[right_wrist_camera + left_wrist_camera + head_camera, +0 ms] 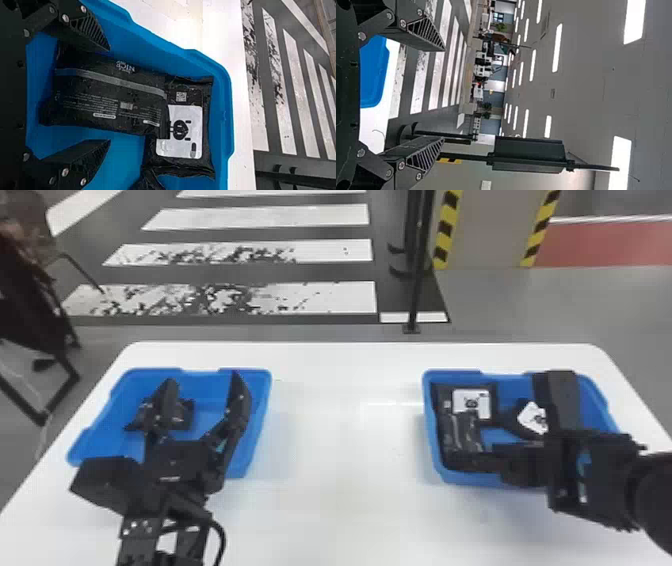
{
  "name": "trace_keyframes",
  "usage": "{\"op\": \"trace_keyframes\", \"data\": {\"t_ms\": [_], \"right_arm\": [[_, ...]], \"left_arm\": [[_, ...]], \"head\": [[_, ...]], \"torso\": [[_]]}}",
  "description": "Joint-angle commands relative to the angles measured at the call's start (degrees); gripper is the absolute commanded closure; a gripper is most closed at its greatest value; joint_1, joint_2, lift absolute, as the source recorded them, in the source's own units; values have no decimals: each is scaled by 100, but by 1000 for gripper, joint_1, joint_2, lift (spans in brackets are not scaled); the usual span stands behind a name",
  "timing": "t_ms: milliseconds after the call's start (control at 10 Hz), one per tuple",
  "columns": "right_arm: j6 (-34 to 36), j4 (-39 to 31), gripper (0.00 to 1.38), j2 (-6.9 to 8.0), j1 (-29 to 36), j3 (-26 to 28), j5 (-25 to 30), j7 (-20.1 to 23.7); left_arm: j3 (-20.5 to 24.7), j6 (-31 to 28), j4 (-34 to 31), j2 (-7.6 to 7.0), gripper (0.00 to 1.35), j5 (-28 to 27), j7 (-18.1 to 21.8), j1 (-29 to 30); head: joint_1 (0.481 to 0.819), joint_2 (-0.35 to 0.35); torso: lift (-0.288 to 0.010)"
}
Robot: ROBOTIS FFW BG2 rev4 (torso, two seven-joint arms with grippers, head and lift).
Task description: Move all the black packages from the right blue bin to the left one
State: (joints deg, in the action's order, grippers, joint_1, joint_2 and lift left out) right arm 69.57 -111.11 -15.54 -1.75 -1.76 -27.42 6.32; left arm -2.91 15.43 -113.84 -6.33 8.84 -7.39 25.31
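In the head view my left gripper (pixel 202 397) is open over the left blue bin (pixel 262 425); a dark shape (pixel 184 415) beside one finger could be a package, but I cannot tell. The left wrist view also has my left gripper (pixel 443 95) with its fingers apart. My right gripper (pixel 510 420) is over the right blue bin (pixel 602 430). In the right wrist view, the right gripper (pixel 109 95) stands open, fingers toward either side of a striped black package (pixel 111 93). That package overlaps a white-labelled black package (pixel 180 128). Another black package (pixel 532 417) lies beside them, partly covered.
Both bins stand on a white table (pixel 345 415), with a wide gap between them. Beyond its far edge are a black post (pixel 415 285) and a striped pillar (pixel 487 230). A dark chair-like frame (pixel 37 325) stands on the floor at left.
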Motion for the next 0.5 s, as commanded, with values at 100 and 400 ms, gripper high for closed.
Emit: {"op": "trace_keyframes", "data": {"t_ms": [100,400], "right_arm": [[271,347,699,-81,-247,-167,-263,97],[-151,459,1085,-81,-176,-178,-549,185]], "left_arm": [[-29,-66,0,-35,297,19,18,-42],[-29,-80,0,-35,297,53,35,-42]], "head": [[695,76],[695,94]], "torso": [[-175],[-175]]}}
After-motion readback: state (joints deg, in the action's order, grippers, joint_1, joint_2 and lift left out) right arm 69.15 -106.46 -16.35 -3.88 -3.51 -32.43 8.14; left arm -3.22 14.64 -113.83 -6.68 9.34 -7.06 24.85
